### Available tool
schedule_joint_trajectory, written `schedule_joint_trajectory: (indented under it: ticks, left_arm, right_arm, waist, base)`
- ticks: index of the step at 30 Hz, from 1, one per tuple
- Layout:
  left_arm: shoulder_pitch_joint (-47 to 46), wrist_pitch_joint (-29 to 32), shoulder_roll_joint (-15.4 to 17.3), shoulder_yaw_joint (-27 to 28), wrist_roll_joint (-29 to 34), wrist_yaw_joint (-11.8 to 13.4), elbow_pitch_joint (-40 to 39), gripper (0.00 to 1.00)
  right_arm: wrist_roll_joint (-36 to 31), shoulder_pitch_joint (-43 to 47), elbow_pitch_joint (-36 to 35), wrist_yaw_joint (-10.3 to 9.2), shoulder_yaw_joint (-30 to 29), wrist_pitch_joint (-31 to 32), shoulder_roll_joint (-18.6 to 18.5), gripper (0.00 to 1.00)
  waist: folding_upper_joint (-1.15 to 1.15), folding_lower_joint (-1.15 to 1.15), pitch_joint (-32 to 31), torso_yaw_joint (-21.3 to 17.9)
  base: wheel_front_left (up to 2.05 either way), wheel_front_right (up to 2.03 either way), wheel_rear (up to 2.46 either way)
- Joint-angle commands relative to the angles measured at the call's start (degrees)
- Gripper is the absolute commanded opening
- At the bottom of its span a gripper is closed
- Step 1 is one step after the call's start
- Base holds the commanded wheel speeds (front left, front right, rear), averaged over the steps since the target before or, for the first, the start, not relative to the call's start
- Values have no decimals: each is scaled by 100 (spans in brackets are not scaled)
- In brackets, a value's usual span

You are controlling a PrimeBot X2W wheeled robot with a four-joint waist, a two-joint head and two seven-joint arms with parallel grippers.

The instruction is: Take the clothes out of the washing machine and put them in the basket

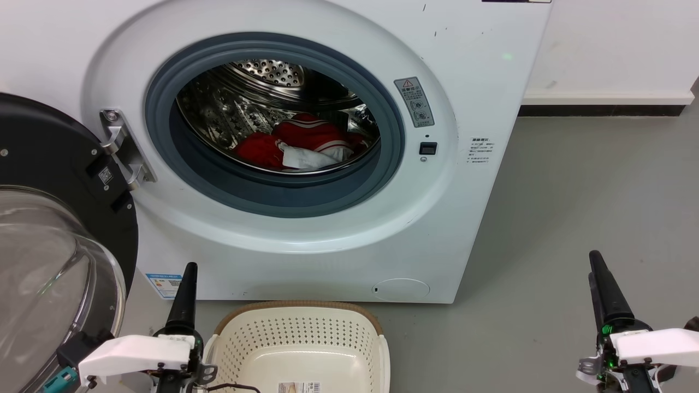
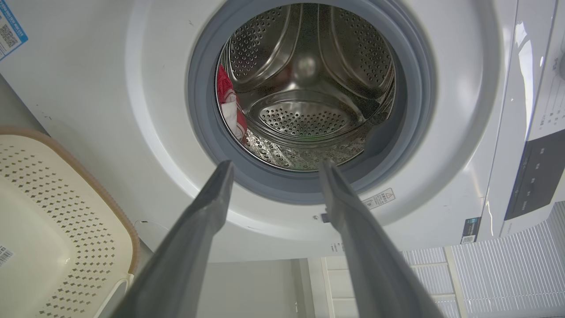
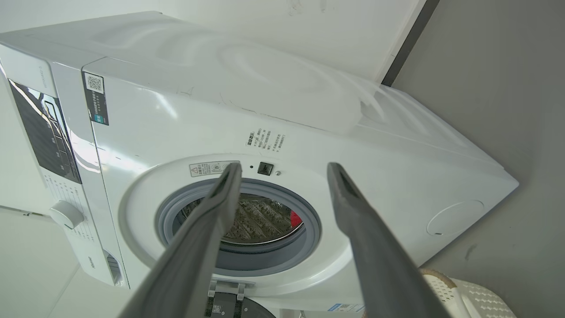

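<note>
A grey floor (image 1: 573, 218) takes up the right of the head view and meets a white wall (image 1: 611, 43) and dark skirting (image 1: 600, 110) at the upper right. The washing machine (image 1: 469, 82) stands on the floor across the upper centre, its door (image 1: 49, 164) swung open at the left edge. The clothes (image 1: 306, 144) lie low in the drum (image 1: 218, 114), in the middle of the porthole. At bottom centre the basket (image 1: 297, 303) sits just before the machine, a paper label (image 1: 299, 387) on its bottom. The left gripper (image 1: 189, 270) rises at lower left just beside the basket, and the right gripper (image 1: 594, 265) rises at lower right over bare floor, both pointing up the frame. In the left wrist view the two fingers (image 2: 194, 229) stand spread with nothing between them, tips against the grey door seal (image 2: 419, 88). The clothes show as a red and white sliver at the drum's left edge, the basket at lower left. In the right wrist view the machine appears tilted, and that gripper's fingers are likewise parted and empty. A small red patch of clothes shows at the right inside the porthole, and a corner of the basket at bottom right.
</note>
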Motion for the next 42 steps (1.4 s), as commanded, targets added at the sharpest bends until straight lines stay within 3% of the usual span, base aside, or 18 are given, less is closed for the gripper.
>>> schedule_joint_trajectory:
  ticks: [1,20,42]
  left_arm:
    - [-45,-81,13,-57,353,67,-195,100]
    - [141,-480,16,-430,2437,598,-538,100]
    - [330,-878,19,-627,4114,829,-806,100]
  right_arm:
    - [-377,-19,-213,0,-4,-77,-16,100]
    - [-2793,250,-813,0,292,-477,-17,100]
    - [-4741,514,-1105,0,437,-877,-17,100]
  waist:
    - [0,0,1,0]
    - [0,0,-1,-1]
    - [0,0,1,11]
  base:
    - [0,0,0]
    - [0,0,0]
    - [0,0,0]
